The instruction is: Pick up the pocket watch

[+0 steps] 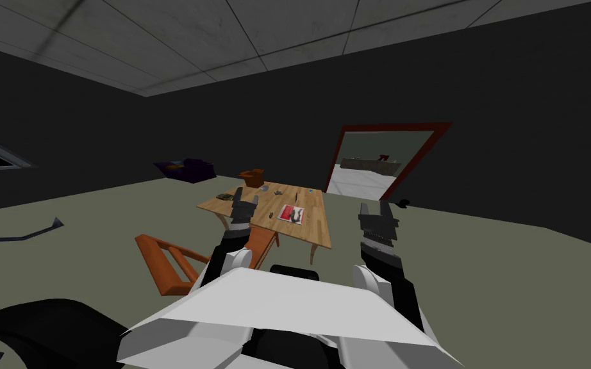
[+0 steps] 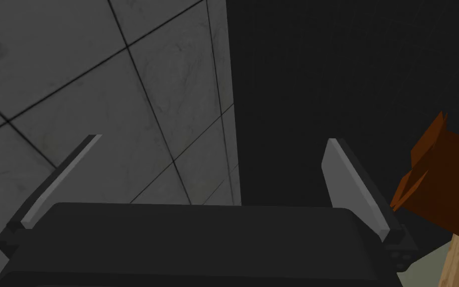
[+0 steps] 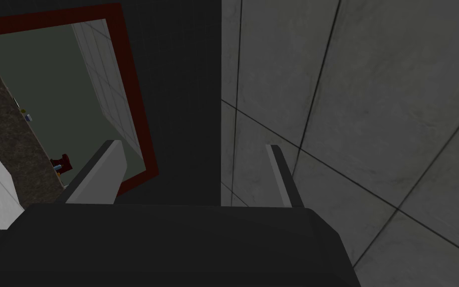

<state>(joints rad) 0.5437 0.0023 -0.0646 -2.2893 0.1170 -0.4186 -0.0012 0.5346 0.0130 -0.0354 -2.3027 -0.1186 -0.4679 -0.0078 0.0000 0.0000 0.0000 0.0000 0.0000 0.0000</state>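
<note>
Across the dim room, the light wooden surface (image 1: 310,224) holds small grey items (image 1: 266,189) beside a brown open box (image 1: 252,177), the pocket watch presumably among them and untouched, while the left gripper (image 1: 245,205) and right gripper (image 1: 375,209) hang parted and empty, short of that box.

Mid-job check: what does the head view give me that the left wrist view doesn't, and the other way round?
Head view's own: the table top with small items too small to tell apart, a red-and-white booklet, an orange chair, a red-framed doorway and the right gripper, open. Left wrist view's own: the left gripper up close, open, holding nothing. Both: left gripper, brown box, table, ceiling.
</note>
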